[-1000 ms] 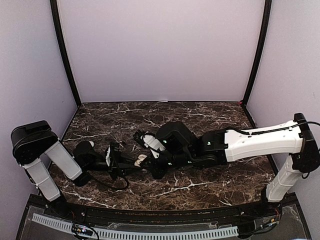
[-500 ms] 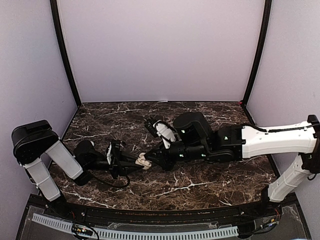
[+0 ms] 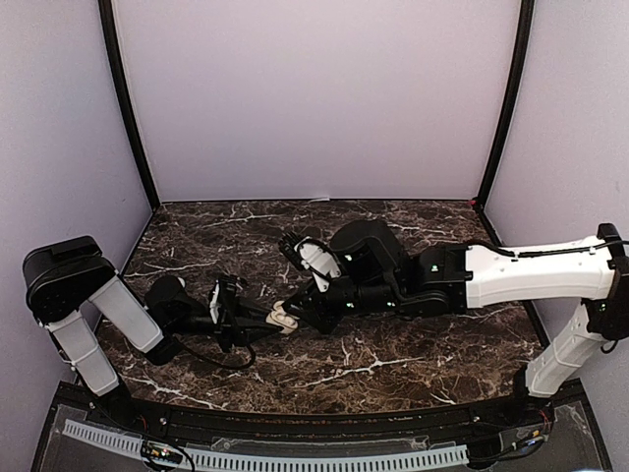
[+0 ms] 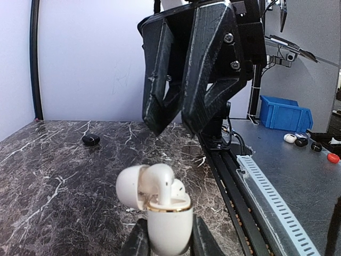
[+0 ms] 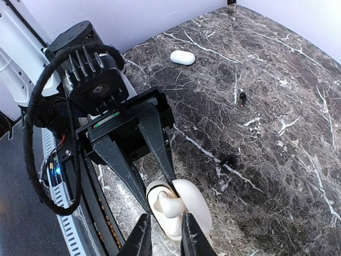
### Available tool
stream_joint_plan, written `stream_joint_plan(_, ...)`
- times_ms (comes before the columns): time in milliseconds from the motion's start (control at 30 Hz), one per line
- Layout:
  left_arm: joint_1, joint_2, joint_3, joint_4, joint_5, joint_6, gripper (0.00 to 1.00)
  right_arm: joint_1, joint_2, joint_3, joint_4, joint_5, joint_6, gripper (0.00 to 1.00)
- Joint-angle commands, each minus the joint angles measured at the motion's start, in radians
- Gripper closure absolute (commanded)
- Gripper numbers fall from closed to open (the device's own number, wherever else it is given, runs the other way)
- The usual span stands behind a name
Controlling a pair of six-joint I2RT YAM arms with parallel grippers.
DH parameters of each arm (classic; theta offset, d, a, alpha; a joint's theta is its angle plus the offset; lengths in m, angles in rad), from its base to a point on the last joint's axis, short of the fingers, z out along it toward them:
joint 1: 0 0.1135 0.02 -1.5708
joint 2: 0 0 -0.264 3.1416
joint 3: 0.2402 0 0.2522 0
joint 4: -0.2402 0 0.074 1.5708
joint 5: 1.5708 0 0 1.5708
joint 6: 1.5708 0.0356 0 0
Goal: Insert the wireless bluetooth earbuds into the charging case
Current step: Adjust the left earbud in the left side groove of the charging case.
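The left gripper (image 4: 166, 242) is clenched on the base of the open charging case (image 4: 169, 221), held over the desk (image 3: 393, 369) near its near edge, left of middle. One white earbud (image 4: 160, 178) sits in the case. The right gripper (image 4: 176, 128) hangs just above, its fingers narrowly parted and empty.

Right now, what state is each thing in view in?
left gripper: shut on the charging case.
right gripper: fingers slightly apart, empty, above the case.
charging case: lid open, upright.
earbud: partly in the case, sticking up past the rim.
second white case: closed, lying on the table.
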Motion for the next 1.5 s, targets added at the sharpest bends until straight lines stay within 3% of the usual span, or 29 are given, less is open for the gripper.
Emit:
stream_joint_plan(0,-0.002,-0.003,0.011,0.225,0.032,0.027,1.0,-0.006,0.002,0.042,0.006,0.002,-0.063,0.8)
stream_joint_plan(300,-0.002,-0.003,0.011,0.225,0.048,0.051,1.0,-0.014,0.008,0.054,-0.017,-0.083,-0.144,0.74)
stream_joint_plan(633,-0.003,0.002,0.015,0.225,0.071,0.042,1.0,-0.053,0.024,0.069,-0.053,-0.195,-0.222,0.74)
stream_joint_plan(1467,-0.003,0.011,0.018,0.225,0.078,0.038,1.0,-0.065,0.099,0.127,-0.115,-0.265,-0.218,0.76)
